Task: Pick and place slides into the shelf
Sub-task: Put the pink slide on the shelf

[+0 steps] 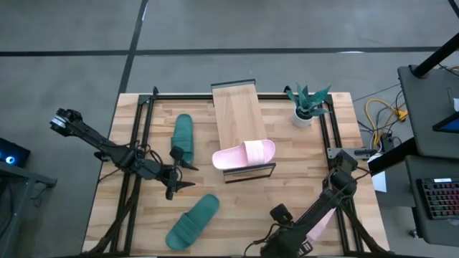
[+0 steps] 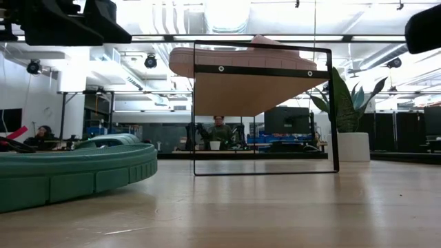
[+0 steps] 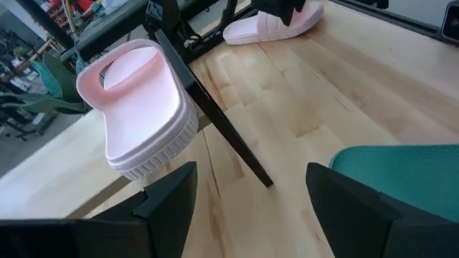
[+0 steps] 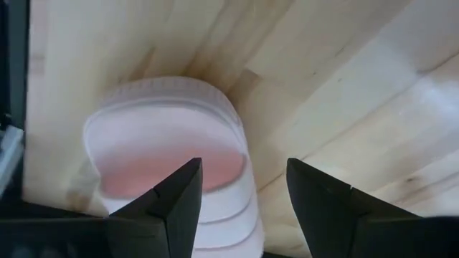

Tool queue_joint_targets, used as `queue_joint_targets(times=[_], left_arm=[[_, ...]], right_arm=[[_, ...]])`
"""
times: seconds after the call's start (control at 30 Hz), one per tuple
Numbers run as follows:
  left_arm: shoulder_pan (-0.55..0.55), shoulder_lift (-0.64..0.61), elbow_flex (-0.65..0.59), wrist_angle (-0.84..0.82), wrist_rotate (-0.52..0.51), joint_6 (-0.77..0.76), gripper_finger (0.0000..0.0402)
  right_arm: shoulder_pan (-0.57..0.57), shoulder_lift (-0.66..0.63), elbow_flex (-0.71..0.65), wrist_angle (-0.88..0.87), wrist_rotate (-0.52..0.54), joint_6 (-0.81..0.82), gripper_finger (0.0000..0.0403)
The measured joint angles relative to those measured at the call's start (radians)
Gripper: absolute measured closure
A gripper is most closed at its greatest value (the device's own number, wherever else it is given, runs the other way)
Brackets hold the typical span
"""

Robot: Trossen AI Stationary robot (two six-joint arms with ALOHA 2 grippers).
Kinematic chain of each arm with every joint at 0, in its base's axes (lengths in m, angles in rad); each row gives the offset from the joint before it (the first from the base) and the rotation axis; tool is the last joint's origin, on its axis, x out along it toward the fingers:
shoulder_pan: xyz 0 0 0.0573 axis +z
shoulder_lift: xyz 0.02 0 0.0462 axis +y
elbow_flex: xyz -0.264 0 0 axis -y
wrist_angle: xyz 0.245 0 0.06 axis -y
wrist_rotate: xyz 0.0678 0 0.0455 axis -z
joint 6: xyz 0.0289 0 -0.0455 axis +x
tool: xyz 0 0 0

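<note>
One pale pink slide (image 1: 244, 154) lies across the near end of the shelf (image 1: 239, 115), its plank top on a black wire frame (image 2: 265, 103). A second pink slide (image 4: 168, 154) lies flat on the table by the near right corner, partly under my right arm (image 1: 321, 223). My right gripper (image 4: 244, 201) hangs open above its end. Two teal slides rest on their soles on the table, one left of the shelf (image 1: 183, 137) and one nearer (image 1: 192, 221). My left gripper (image 1: 176, 172) is open between them, beside the far teal slide (image 3: 401, 172).
A potted plant (image 1: 307, 107) stands at the far right of the table, right of the shelf. Black frame rails (image 1: 136, 143) run along the table's left and right sides. Bare wood shows between the shelf and the near edge (image 1: 237, 208).
</note>
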Motion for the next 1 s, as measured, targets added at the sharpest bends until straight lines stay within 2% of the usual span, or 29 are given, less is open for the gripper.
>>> queue_joint_targets(times=[0.47, 0.63, 0.77, 1.0], left_arm=[[0.000, -0.001, -0.044, 0.028, 0.000, -0.005, 0.0155], [0.000, -0.001, -0.046, 0.028, 0.000, -0.005, 0.0155], [0.000, -0.001, -0.047, 0.026, 0.000, -0.005, 0.0155], [0.000, -0.001, -0.047, 0.026, 0.000, -0.005, 0.0155]], right_arm=[[0.000, 0.000, -0.101, 0.022, -0.001, 0.037, 0.0209], [0.000, 0.000, -0.126, 0.046, 0.000, 0.098, 0.0219], [0.000, 0.000, -0.129, 0.047, -0.004, 0.138, 0.0260], [-0.002, 0.000, -0.129, 0.043, -0.034, 0.128, 0.0378]])
